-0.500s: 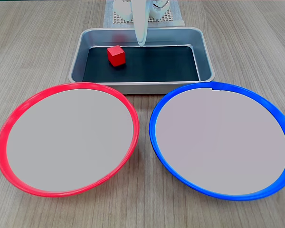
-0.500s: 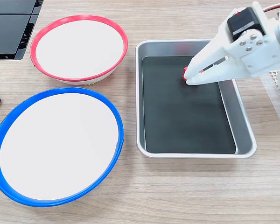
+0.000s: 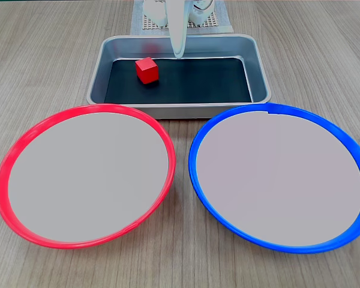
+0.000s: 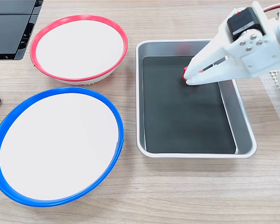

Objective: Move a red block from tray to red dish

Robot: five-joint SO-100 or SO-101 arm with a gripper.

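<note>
The red block [image 3: 147,69] rests on the black floor of the silver tray [image 3: 102,72], in its back left part in a fixed view. My white gripper [image 3: 179,54] hangs over the tray, to the right of the block and apart from it, with the fingers together and holding nothing. In the other fixed view the gripper [image 4: 188,77] reaches in from the upper right and covers most of the block [image 4: 185,71]. The red dish [image 3: 12,156] sits in front of the tray at the left and holds nothing; in the other fixed view the red dish [image 4: 39,37] lies at the upper left.
A blue-rimmed dish [image 3: 195,150] of the same size sits beside the red one, also with nothing in it. A white mesh mat [image 3: 219,23] lies under the arm's base behind the tray. A black flat device [image 4: 9,28] occupies the table's corner by the red dish.
</note>
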